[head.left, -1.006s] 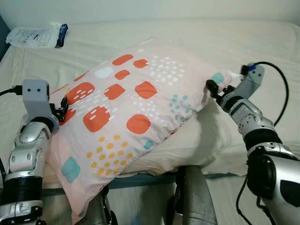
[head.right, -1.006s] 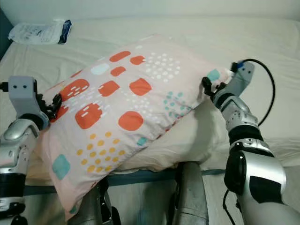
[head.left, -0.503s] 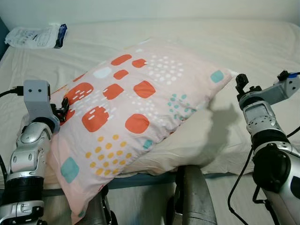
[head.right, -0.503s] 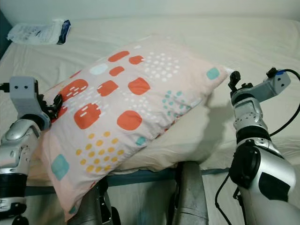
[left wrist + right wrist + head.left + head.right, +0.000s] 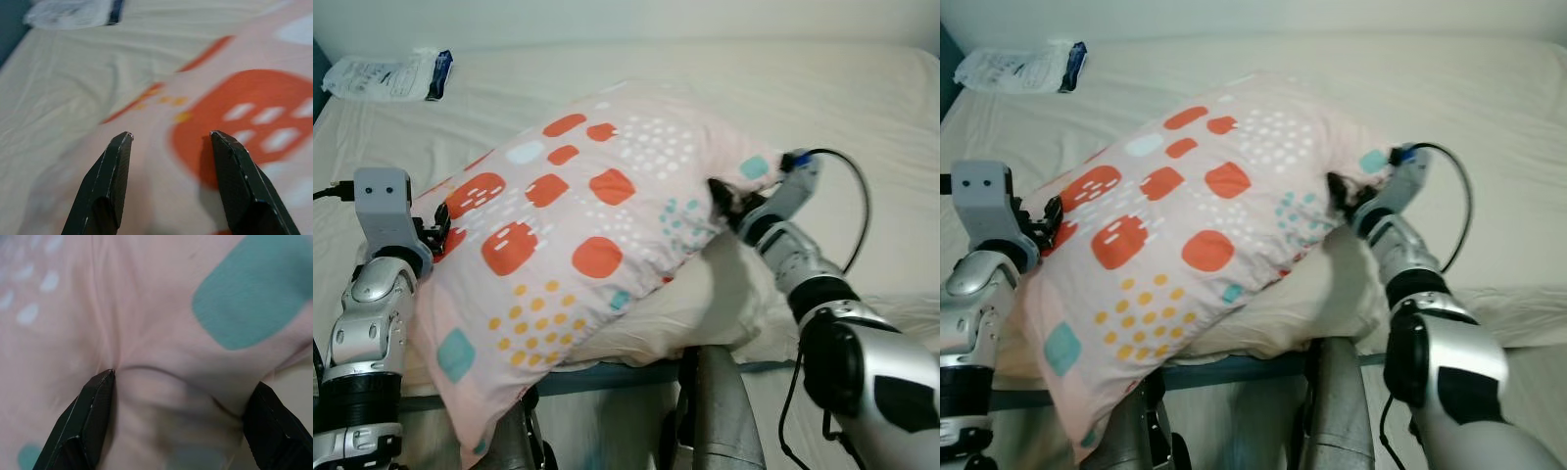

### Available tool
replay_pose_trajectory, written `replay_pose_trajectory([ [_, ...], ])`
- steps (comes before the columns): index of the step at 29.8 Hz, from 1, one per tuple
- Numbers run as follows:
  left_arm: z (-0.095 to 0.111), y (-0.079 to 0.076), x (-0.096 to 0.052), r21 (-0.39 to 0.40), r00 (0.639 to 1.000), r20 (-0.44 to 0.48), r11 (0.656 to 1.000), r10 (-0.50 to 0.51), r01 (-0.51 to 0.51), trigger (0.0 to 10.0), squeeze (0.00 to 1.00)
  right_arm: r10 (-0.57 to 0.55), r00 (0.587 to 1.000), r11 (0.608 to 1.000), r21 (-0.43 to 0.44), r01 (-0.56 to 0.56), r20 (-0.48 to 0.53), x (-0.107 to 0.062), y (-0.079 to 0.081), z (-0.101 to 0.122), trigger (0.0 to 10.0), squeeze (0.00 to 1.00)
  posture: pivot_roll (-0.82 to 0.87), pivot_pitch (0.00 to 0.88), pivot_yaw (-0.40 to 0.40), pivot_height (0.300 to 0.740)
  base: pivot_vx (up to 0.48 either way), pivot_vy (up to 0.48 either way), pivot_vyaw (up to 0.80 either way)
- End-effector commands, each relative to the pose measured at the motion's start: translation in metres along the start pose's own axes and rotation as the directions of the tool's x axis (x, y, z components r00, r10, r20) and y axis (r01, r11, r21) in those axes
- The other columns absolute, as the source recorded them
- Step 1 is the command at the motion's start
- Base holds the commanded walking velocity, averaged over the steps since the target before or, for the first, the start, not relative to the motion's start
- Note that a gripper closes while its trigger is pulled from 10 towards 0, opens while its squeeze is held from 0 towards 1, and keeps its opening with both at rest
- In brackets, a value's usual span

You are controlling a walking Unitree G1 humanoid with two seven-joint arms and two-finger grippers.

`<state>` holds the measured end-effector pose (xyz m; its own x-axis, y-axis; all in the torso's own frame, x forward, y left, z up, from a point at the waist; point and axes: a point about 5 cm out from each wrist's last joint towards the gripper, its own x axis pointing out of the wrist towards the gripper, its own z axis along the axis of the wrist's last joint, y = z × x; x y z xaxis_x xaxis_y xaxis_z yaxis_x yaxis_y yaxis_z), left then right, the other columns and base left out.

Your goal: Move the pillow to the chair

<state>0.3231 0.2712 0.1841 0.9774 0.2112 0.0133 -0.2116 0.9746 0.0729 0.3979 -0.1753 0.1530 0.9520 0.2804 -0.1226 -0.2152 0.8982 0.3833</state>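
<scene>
Across the middle of the frame the patterned pillow (image 5: 578,245) lies tilted on the cream bed (image 5: 862,108). My right gripper (image 5: 181,421), off to the right half a second ago, now presses into its right end, fingers spread wide around bunched fabric. My left gripper (image 5: 168,181) stays at its left edge, fingers apart.

no words, brand names, numbers or signs can be read anywhere here. the pale pink fabric pillow (image 5: 587,255) carries only a printed pattern of orange, teal, white and yellow shapes, not letters. the crinkled white plastic packet with a dark blue edge (image 5: 386,73) on the cream bedsheet (image 5: 862,108) has faint print, too blurred to read.
</scene>
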Motion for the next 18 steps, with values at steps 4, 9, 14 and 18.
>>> replay_pose_trajectory([
  [4, -0.004, 0.0, -0.003, 0.007, 1.0, -0.011, 1.0, -0.001, 0.001, 10.0, 0.0, 0.042, 0.993, 0.998, -0.047, -0.047, -0.106, -0.001, 0.007, -0.028, 10.0, 0.0, 0.09, 0.24, -0.023, 0.536, 0.0, 0.0, 0.0],
  [9, -0.008, 0.008, -0.005, 0.012, 0.999, -0.046, 1.0, 0.013, -0.013, 10.0, 0.0, 0.034, 0.996, 0.999, -0.02, -0.035, -0.086, -0.001, 0.006, -0.028, 0.0, 0.0, 0.09, 0.241, -0.022, 0.536, 0.0, 0.0, 0.0],
  [14, -0.016, 0.021, -0.006, -0.004, 0.993, -0.115, 1.0, 0.02, -0.021, 10.0, 0.0, 0.022, 0.997, 1.0, -0.003, -0.022, -0.067, -0.001, 0.004, -0.024, 0.0, 0.0, 0.09, 0.243, -0.022, 0.536, 0.0, 0.0, 0.0],
  [18, -0.035, 0.059, -0.01, -0.167, 0.957, -0.288, 0.982, 0.031, -0.083, 10.0, 0.0, 0.014, 0.999, 1.0, 0.012, -0.013, -0.047, -0.002, 0.001, -0.019, 0.0, 0.0, 0.09, 0.246, -0.02, 0.536, 0.0, 0.0, 0.0],
])
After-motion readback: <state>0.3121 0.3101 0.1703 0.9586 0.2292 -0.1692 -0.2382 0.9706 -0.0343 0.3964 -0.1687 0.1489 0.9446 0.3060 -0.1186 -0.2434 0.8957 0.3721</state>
